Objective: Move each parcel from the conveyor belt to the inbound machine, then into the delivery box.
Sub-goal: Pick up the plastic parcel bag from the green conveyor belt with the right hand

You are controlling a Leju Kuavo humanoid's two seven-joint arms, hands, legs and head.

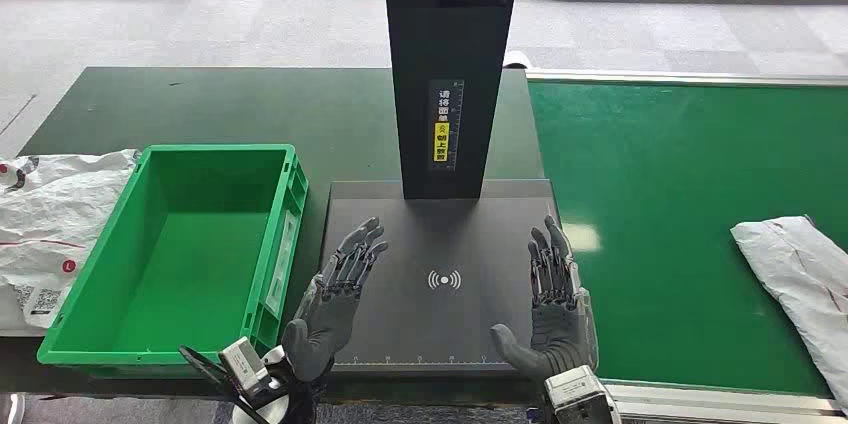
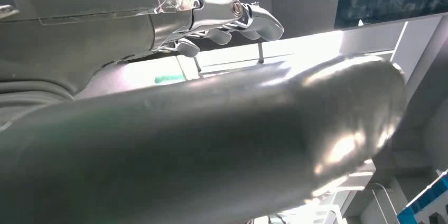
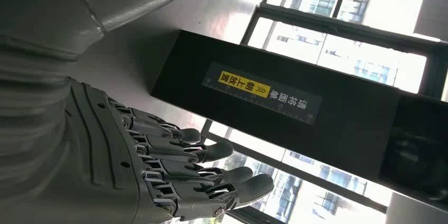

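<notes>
Hands sit over the flat grey plate of the inbound machine. The left hand is at the plate's left side, near the green delivery box. Its fingers are spread wide and hold nothing. The right hand is at the plate's right side, with its thumb out to the side. Its fingers are also spread wide and hold nothing. From the right wrist camera, the right hand shows its fingers lying side by side, a little apart, in front of the machine's black post with a yellow label on it.

One white parcel lies on the green conveyor belt, at the far right, well apart from the right hand. The delivery box stands on the bench, just beside the machine. White plastic bags lie to the left of the box, touching its left wall.

From the left wrist camera, the left hand is big, blurry and close.
</notes>
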